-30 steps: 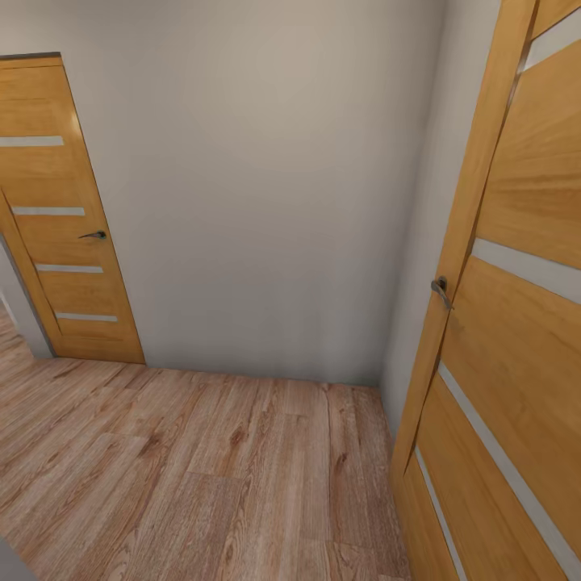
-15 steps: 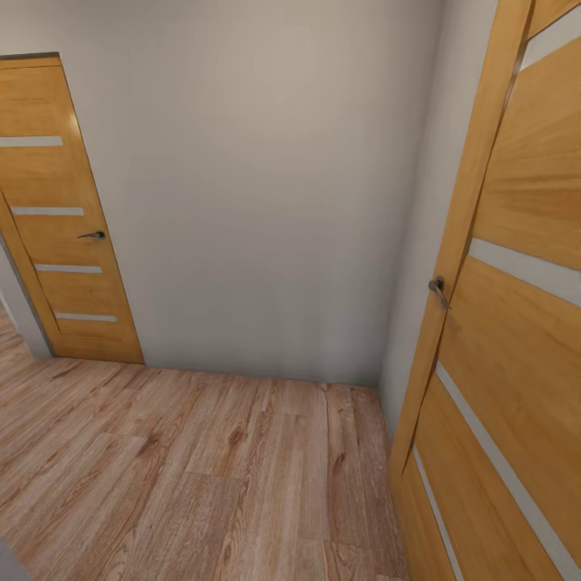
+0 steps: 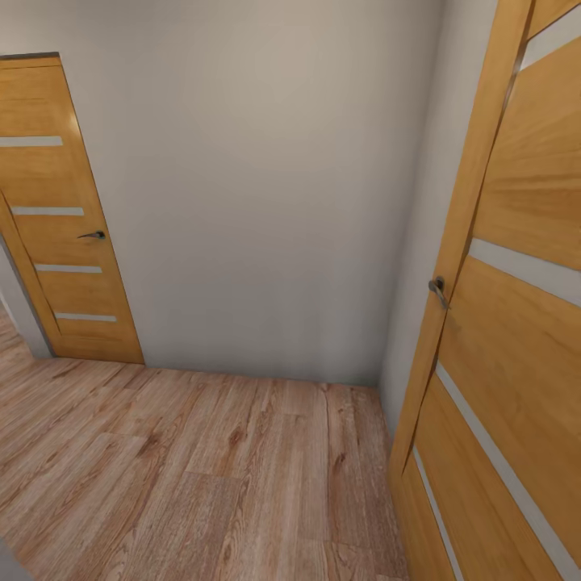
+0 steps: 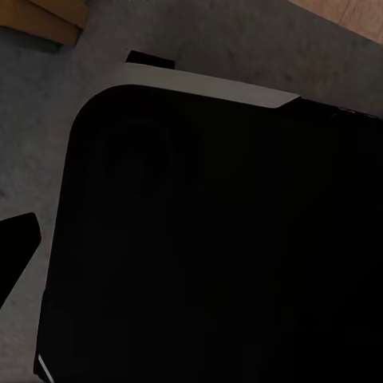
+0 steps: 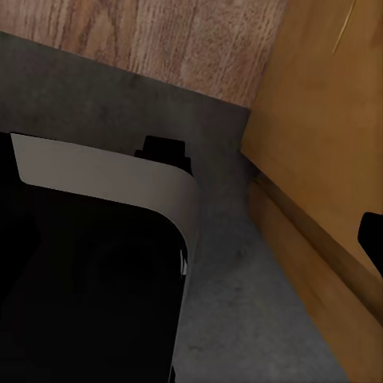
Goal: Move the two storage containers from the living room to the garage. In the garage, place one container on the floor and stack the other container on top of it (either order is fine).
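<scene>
The robot faces a plain wall (image 3: 274, 186) between two wooden doors (image 3: 56, 210); no containers visible (rigid, light boxes, presumably best gripped by opposite walls). Claw states: cannot tell.

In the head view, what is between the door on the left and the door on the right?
In the head view, a plain pale wall stands between the left door and the right door, with wood-plank floor below.
</scene>
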